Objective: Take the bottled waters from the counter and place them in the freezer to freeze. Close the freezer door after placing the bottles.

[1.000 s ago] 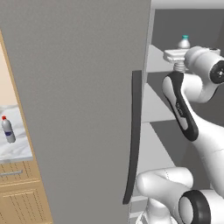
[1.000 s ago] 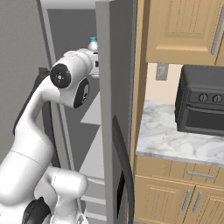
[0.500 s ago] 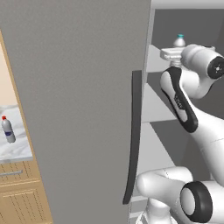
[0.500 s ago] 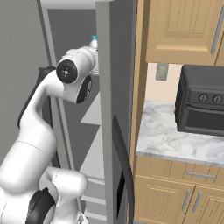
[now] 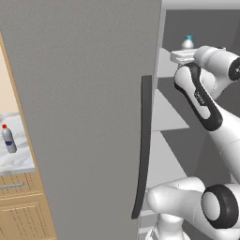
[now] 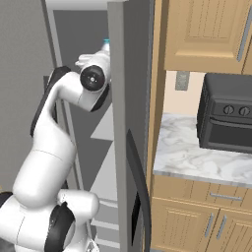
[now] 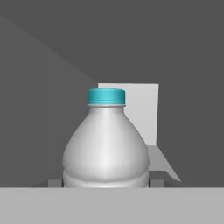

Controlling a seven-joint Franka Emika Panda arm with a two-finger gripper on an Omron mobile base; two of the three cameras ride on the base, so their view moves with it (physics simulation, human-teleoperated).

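Item: teal-capped bottle (image 7: 106, 144), clamped in end effector (image 7: 106, 183), carried higher and deeper into freezer (image 5: 201, 28) than a second earlier; not yet shelved. Item: red-capped bottle (image 5: 8, 139), upright on surface (image 5: 18, 159), untouched. Freezer door (image 5: 89, 117) stood open. Labels: nothing legible.

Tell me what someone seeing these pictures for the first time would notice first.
Probably the white arm reaching into the open freezer, its hand shut on the teal-capped bottle up by an upper shelf. Next, the closed door beside the open freezer takes up much of the left base view. Past its left edge, the red-capped bottle stands alone on the marble counter.
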